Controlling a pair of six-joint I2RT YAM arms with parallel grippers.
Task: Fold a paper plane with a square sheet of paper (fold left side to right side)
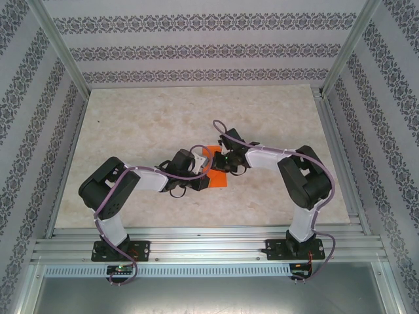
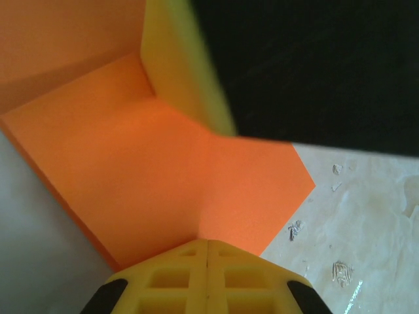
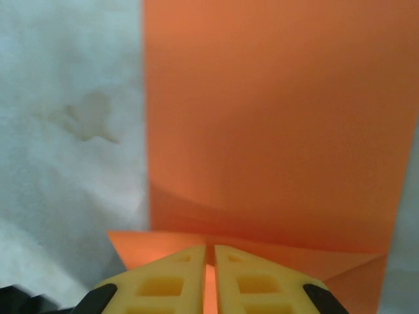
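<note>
The counter (image 1: 144, 124) is pale and marble-patterned. It is enclosed by walls (image 1: 196, 26) papered in grey ornamental bands and bordered by an aluminium frame (image 1: 209, 245). The orange sheet of paper (image 1: 219, 178) lies near the counter's centre, partly folded, with one flap raised. The left jaws are closed, tips touching the sheet at a crease; whether they pinch it cannot be determined. The right jaws are slightly open at the sheet's folded edge, facing the left jaws.

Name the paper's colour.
The paper is plain bright orange, clearest in the right wrist view.
</note>
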